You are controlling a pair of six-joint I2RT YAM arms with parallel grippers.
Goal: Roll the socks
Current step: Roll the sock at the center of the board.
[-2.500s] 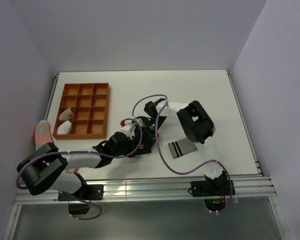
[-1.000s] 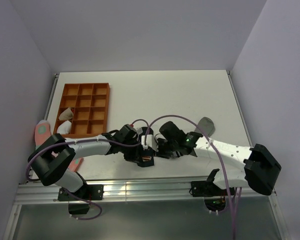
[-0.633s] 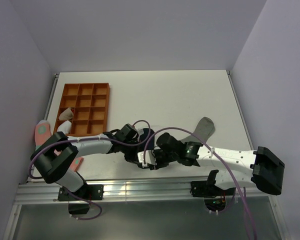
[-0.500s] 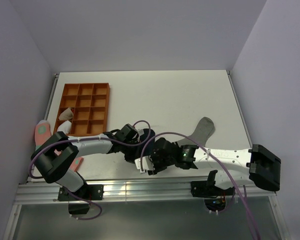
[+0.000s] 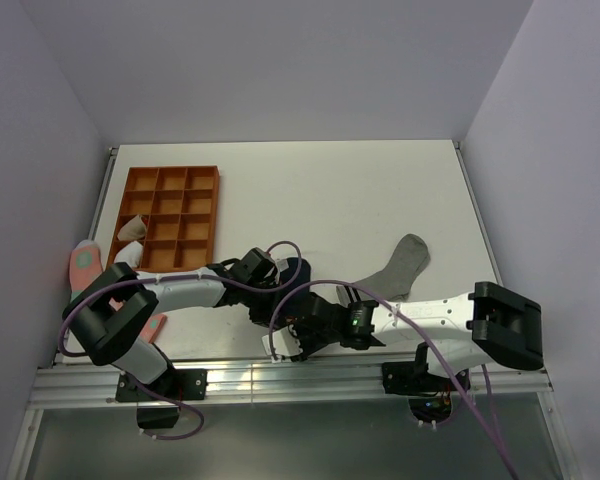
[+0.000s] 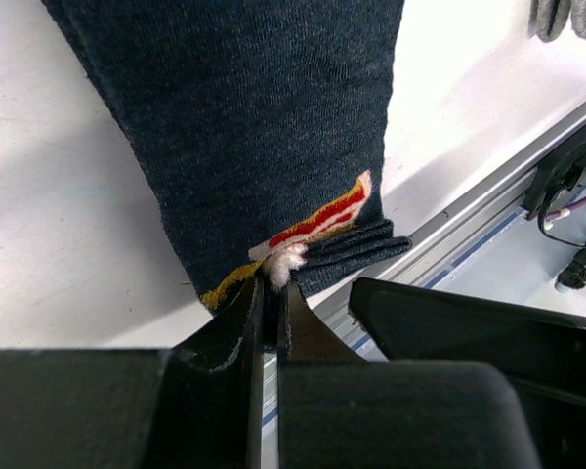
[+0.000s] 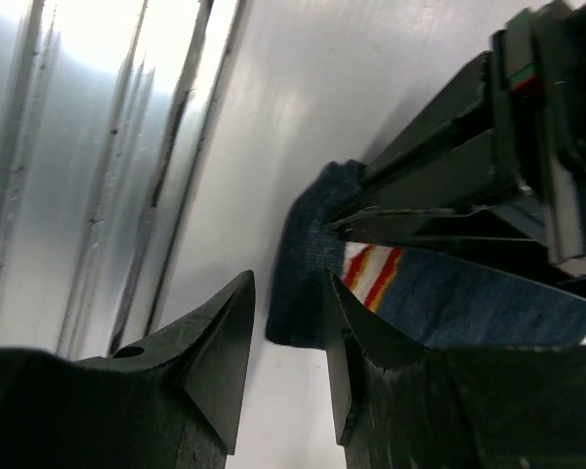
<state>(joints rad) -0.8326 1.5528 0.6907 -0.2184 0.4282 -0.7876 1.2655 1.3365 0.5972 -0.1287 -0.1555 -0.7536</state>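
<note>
White worktop (image 5: 380, 190) from above: grey sock (image 5: 395, 268) lies right of your two wrists, navy sock (image 5: 292, 270) mostly hidden. Left wrist: left pincer (image 6: 271, 293) clenched on its patched edge, length running away. Right wrist: right pincer (image 7: 288, 303) parted, empty, that edge dead ahead. Only this view shows both pincers together.

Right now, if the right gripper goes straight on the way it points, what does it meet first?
Probably the edge of the navy sock, just ahead of the right gripper, whose jaws are open. The left gripper clamps that sock just behind. Depth is unclear.
</note>
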